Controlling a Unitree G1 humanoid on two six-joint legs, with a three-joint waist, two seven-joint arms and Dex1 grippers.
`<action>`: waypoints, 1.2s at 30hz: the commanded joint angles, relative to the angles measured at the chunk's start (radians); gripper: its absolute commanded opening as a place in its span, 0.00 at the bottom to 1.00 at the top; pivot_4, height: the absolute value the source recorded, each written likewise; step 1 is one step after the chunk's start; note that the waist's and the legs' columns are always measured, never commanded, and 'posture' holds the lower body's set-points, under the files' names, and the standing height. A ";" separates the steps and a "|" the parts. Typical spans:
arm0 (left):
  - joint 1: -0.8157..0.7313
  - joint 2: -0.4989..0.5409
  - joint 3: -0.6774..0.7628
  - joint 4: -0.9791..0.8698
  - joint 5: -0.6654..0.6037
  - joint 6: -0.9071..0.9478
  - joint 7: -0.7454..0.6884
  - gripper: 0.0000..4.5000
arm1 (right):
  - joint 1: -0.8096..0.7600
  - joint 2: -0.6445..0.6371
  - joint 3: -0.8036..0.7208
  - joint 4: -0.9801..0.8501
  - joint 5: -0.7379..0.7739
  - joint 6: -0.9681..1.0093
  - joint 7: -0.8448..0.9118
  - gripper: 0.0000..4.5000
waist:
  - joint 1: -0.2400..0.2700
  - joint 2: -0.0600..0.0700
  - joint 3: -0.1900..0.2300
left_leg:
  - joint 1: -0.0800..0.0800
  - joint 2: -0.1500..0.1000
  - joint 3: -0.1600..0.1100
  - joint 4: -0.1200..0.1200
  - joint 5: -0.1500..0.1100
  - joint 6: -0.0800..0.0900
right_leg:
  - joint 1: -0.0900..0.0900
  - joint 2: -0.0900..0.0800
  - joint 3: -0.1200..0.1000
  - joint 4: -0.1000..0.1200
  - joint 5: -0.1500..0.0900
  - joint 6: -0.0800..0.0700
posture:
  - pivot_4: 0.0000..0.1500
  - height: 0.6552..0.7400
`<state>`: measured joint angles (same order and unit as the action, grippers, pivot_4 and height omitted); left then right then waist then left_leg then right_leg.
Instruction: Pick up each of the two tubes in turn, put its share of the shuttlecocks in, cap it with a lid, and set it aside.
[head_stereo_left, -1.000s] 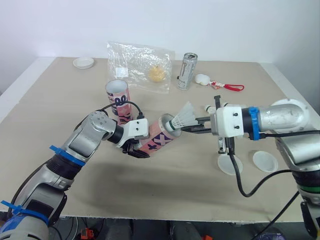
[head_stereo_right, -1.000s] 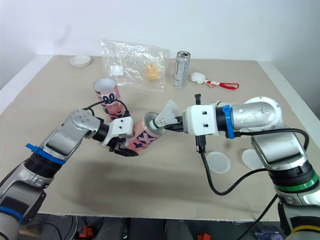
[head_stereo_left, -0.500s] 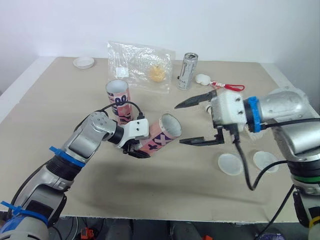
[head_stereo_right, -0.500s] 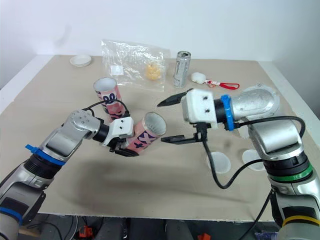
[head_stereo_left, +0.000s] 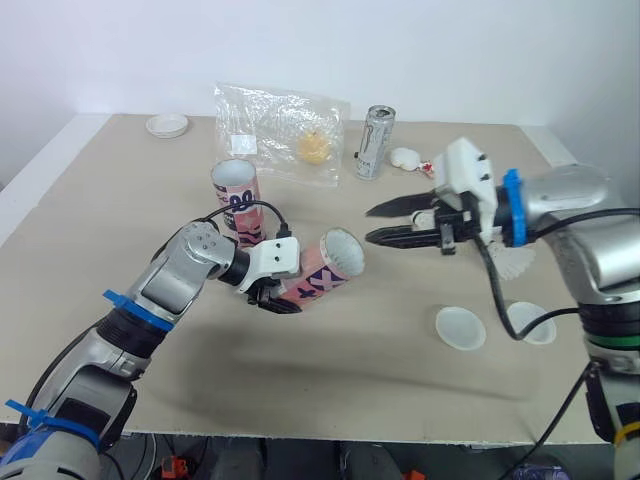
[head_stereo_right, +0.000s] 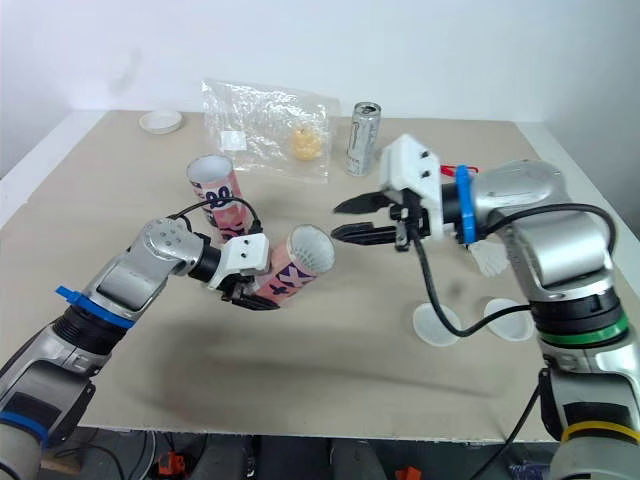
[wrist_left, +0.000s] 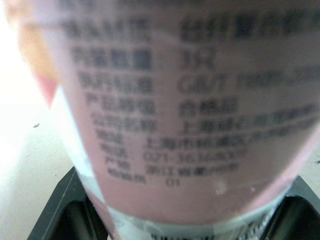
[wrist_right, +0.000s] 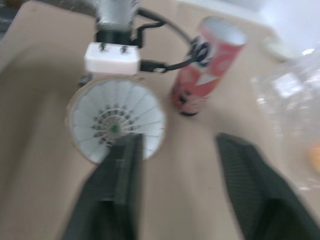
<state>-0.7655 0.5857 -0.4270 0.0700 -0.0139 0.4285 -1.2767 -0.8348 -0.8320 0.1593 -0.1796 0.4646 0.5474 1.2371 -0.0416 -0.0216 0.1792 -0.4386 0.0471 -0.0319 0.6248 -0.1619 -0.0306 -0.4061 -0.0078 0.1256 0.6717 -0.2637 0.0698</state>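
My left gripper (head_stereo_left: 272, 287) is shut on a pink tube (head_stereo_left: 322, 268), holding it tilted above the table with its open mouth toward the right. In the right wrist view a white shuttlecock (wrist_right: 116, 125) sits inside that mouth. My right gripper (head_stereo_left: 372, 224) hovers open and empty a short way right of the tube. A second pink tube (head_stereo_left: 236, 198) stands upright behind the left arm. Another shuttlecock (head_stereo_right: 492, 258) lies by the right forearm. Two white lids (head_stereo_left: 460, 327) (head_stereo_left: 530, 322) rest on the table under the right arm. The held tube's printed label (wrist_left: 165, 125) faces the left wrist camera.
At the back of the table lie a clear plastic bag (head_stereo_left: 280, 130) with something yellow inside, a silver can (head_stereo_left: 375, 142) and a white charm on a red cord (head_stereo_left: 405, 157). A small white dish (head_stereo_left: 167, 125) sits at the far left corner.
The right gripper pushed a shuttlecock into the held tube, let go, opened wide and drew back to the right, its fingers now closer together. The left arm held the tube still.
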 joint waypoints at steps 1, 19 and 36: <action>-0.018 -0.012 -0.019 0.015 0.018 -0.016 -0.002 0.67 | -0.057 0.024 0.049 -0.030 -0.026 0.011 0.023 0.08 | 0.000 0.000 0.000 | 0.000 0.000 0.000 0.000 0.000 0.000 | 0.000 0.000 0.000 0.000 0.000 0.000 | 1.00 1.00; -0.042 -0.048 -0.018 0.034 0.030 -0.012 -0.014 0.67 | -0.267 0.228 0.401 0.319 -0.401 -0.234 0.194 0.02 | -0.003 0.000 0.000 | 0.000 0.000 0.000 0.000 0.000 0.000 | -0.001 0.000 0.000 0.001 0.002 0.004 | 1.00 1.00; 0.002 -0.052 -0.006 -0.009 0.024 0.016 0.000 0.67 | -0.326 0.309 0.329 0.398 -0.415 -0.227 0.339 0.02 | -0.008 0.001 -0.001 | 0.010 0.002 0.000 0.000 0.000 0.000 | 0.003 0.003 -0.001 0.010 -0.001 -0.005 | 1.00 1.00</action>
<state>-0.7751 0.5549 -0.4171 0.0962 0.0214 0.4447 -1.2796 -1.1424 -0.5273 0.5223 0.2454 0.0058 0.2786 1.5416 -0.0494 -0.0211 0.1781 -0.4294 0.0490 -0.0319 0.6249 -0.1616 -0.0307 -0.4032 -0.0049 0.1251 0.6819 -0.2651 0.0651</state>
